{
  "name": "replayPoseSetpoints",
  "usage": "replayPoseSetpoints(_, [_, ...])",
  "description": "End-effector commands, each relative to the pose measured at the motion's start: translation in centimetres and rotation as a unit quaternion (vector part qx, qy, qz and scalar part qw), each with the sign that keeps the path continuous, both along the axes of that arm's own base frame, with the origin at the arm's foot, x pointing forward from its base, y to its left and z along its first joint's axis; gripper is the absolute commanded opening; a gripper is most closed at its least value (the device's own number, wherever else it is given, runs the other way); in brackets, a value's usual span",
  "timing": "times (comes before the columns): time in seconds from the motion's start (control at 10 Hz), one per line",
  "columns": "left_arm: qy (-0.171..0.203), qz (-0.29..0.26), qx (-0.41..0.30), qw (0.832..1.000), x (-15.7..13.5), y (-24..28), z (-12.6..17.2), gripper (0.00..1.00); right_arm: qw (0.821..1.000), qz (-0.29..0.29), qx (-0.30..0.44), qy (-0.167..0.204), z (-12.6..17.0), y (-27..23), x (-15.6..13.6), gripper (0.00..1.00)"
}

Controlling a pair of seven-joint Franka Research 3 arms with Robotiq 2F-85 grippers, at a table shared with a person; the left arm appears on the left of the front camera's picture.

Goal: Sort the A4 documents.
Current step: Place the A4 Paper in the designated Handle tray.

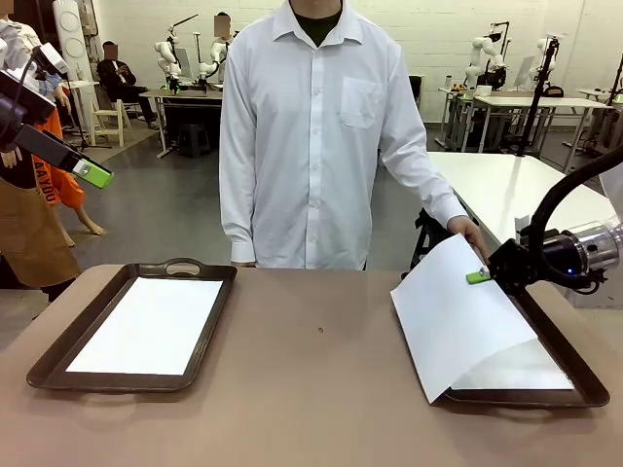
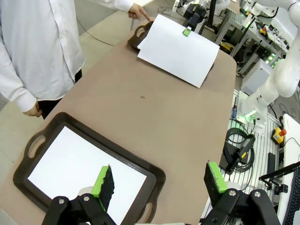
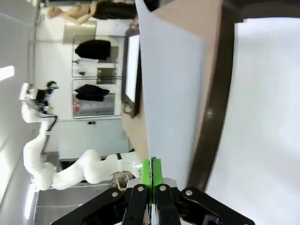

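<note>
One A4 sheet (image 1: 458, 316) is pinched at its right edge by the right pincer (image 1: 479, 276), raised above the right tray (image 1: 574, 394); it should be carried level. The left pincer (image 2: 159, 180) is spread, empty.

Raised A4 sheet (image 1: 453, 321) hides the right tray's (image 1: 545, 397) left half and part of the sheet beneath (image 1: 526, 370). Person's head cropped by top edge; tabletop (image 1: 311, 389) corners cut off.

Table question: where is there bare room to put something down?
The brown table is bare between the left tray and the right tray. The right side is crowded: a lifted sheet, the right hand.
</note>
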State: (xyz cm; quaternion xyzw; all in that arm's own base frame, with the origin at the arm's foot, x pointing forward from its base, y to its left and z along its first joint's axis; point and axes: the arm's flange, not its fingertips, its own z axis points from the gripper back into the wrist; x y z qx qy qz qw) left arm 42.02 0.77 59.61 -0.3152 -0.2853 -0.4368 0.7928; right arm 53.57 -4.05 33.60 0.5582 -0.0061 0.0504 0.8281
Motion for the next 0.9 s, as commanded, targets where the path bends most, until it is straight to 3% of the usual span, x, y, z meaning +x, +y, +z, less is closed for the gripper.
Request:
replayPoseSetpoints(0.0, [-0.001,-0.002,0.002,1.0,-0.1,0.0,0.1,1.0,0.998,0.005,-0.063,0.007,-0.9,-1.9,1.1,0.01])
replayPoseSetpoints(0.3, [-0.001,-0.002,0.002,1.0,-0.1,0.0,0.1,1.0,0.985,-0.015,-0.171,-0.016,-1.3,-4.1,1.7,0.01])
replayPoseSetpoints(0.8, [-0.001,-0.002,0.002,1.0,-0.1,0.0,0.1,1.0,0.978,-0.041,-0.202,-0.009,-2.4,-5.0,1.6,0.01])
